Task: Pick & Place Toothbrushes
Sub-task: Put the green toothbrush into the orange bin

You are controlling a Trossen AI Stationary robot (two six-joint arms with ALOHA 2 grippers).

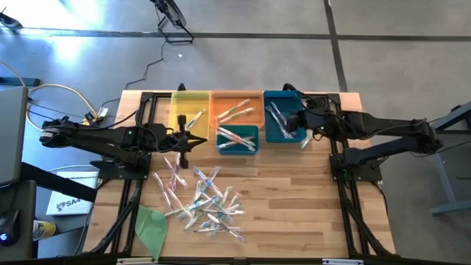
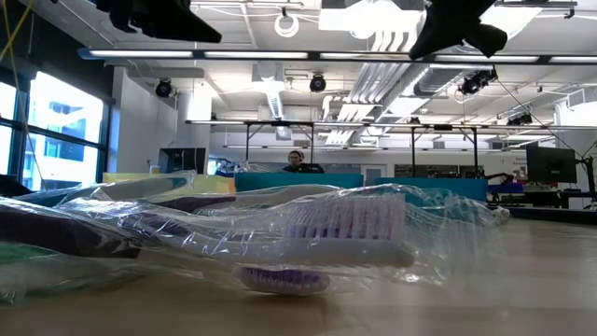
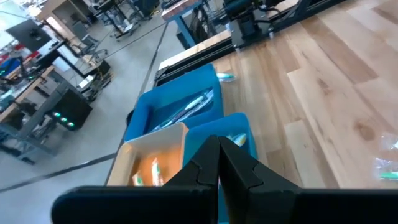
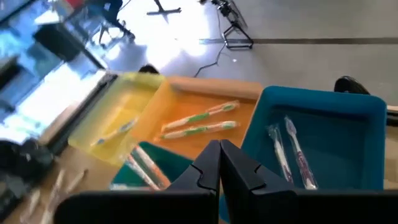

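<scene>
Grey concrete floor [image 1: 294, 66], ceiling lights [image 2: 270, 93].

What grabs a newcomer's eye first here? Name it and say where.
The heap of wrapped toothbrushes strewn on the wooden table's near-middle stands out first. Behind it sits a row of bright bins: yellow bin, orange bin and blue bin, with a small teal bin in front, each holding at least one toothbrush. A flat green sheet lies at the table's near-left corner.
</scene>
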